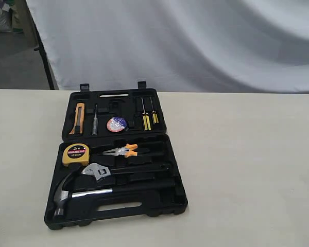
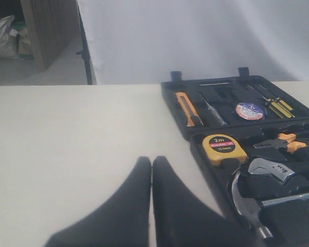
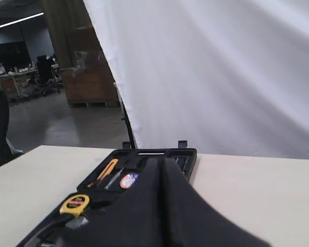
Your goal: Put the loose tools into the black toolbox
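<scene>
Black toolbox (image 1: 167, 203) open; left fingers (image 2: 129, 206), right fingers (image 3: 139, 206) closed, empty.

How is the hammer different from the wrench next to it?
The hammer is bigger than the wrench. The hammer has a curved claw head and shiny steel shaft; the wrench has a small flat silver head. Both have black handles and lie side by side in the black toolbox, heads pointing the same way.

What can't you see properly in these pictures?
Right wrist view: the shut right tool hides most of the near half of the toolbox.
Left wrist view: the handle of the hammer runs off the edge.
Exterior view: the label on the tape roll is too small to read.
</scene>
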Controlling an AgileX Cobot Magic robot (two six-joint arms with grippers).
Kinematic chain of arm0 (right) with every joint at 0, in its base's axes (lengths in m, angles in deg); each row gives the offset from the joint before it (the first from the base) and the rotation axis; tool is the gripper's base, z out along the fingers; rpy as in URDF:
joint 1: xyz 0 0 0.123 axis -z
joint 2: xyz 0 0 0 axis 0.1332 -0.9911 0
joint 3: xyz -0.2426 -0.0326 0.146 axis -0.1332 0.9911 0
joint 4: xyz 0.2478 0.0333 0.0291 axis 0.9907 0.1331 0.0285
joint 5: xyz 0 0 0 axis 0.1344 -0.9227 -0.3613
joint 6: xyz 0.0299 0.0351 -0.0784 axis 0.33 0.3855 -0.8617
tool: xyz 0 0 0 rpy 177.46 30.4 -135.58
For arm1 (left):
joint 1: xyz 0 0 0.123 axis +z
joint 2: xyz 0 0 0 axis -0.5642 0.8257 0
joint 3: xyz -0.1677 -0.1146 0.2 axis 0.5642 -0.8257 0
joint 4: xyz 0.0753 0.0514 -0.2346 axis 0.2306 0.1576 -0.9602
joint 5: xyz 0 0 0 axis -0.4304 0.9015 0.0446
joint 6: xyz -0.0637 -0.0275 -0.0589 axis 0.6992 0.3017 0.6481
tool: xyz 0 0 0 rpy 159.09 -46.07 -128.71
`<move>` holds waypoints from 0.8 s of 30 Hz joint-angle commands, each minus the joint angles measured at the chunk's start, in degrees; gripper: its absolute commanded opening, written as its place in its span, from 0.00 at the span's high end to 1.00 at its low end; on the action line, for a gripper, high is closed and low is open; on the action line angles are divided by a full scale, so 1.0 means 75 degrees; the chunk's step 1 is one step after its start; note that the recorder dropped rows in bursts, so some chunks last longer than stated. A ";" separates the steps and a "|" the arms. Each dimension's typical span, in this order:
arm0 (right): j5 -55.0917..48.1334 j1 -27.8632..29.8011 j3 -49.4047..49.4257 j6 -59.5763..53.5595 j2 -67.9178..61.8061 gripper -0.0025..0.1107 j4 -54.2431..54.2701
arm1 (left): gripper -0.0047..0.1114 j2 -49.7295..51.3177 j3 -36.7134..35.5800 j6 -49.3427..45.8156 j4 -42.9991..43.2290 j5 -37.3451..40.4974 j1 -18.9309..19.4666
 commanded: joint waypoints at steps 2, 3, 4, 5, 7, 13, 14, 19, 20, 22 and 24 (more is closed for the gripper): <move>0.0659 0.0022 0.0972 -0.1414 0.0576 0.98 0.1355 | 0.95 -0.0024 -0.0012 0.0000 -0.0061 -0.0005 -0.0067; 0.0728 0.0022 0.1126 -0.1573 0.0641 0.98 0.1468 | 0.95 -0.0024 -0.0012 0.0000 -0.0061 -0.0005 -0.0067; 0.0748 0.0022 0.1234 -0.1626 0.0707 0.98 0.1499 | 0.95 -0.0024 -0.0012 0.0000 -0.0061 -0.0005 -0.0067; 0.0748 0.0022 0.1234 -0.1664 0.0753 0.98 0.1518 | 0.95 -0.0024 -0.0012 0.0000 -0.0061 -0.0005 -0.0067; 0.0298 0.0022 0.1234 -0.1780 0.0851 0.98 0.1559 | 0.95 -0.0024 -0.0012 0.0000 -0.0061 -0.0005 -0.0067; -0.0137 0.0022 0.1234 -0.1744 0.0887 0.98 0.1576 | 0.95 -0.0024 -0.0012 0.0000 -0.0061 -0.0005 -0.0067; -0.0137 0.0022 0.1234 -0.1744 0.0887 0.98 0.1576 | 0.95 -0.0024 -0.0012 0.0000 -0.0061 -0.0005 -0.0067; -0.0136 0.0199 0.1234 -0.1744 0.0892 0.98 0.1576 | 0.95 -0.0024 -0.0012 0.0000 -0.0061 -0.0005 -0.0067; -0.0155 0.0424 0.1234 -0.1744 0.0928 0.98 0.1576 | 0.95 -0.0024 -0.0012 0.0000 -0.0061 -0.0005 -0.0067; -0.0155 0.1076 0.1234 -0.1644 0.1087 0.98 0.1576 | 0.95 -0.0024 -0.0012 0.0000 -0.0061 -0.0005 -0.0067; -0.0155 0.1806 0.1234 -0.1420 0.1267 0.98 0.1643 | 0.95 -0.0024 -0.0012 0.0000 -0.0061 -0.0005 -0.0067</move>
